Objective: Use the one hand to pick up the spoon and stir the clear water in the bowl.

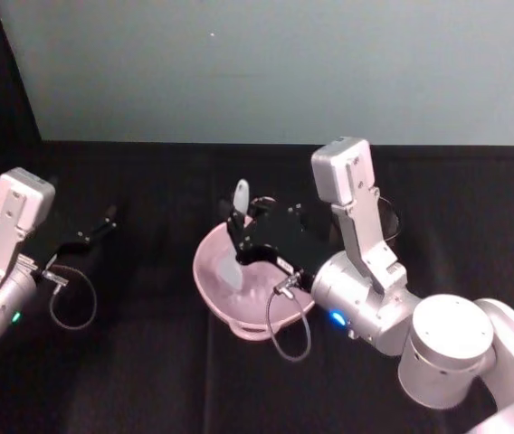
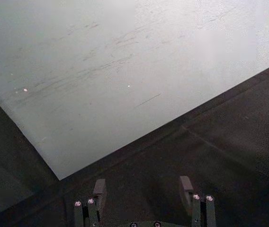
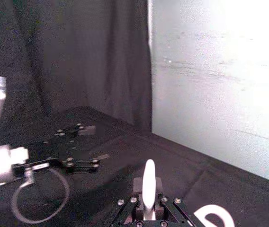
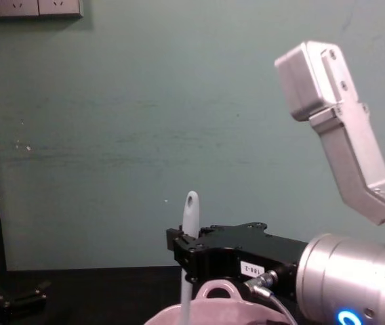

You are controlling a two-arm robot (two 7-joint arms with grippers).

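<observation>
The white plastic spoon [image 1: 240, 194], with its long thin handle and flat broad blade, is held upright by the right arm's black flat-jawed gripper [image 1: 236, 226]. The gripper's fingers are closed narrowly on the handle partway up. The holed end stands above the jaws, and the blade is seen down inside the pale pink glossy bowl [image 1: 201, 271], which sits on the black cloth-covered table [image 1: 148, 362]. Water cannot be made out (being clear, it would hardly show). The left arm's black gripper [image 1: 103, 221] is parked well apart at the table's left, its fingers spread wide and empty. The spoon is judged light and fairly stiff, though smooth plastic may swivel between flat pads — a firm hold on the handle, well above the blade, seems right. The bowl looks light enough to be pushed about — gentle stirring is called for.
</observation>
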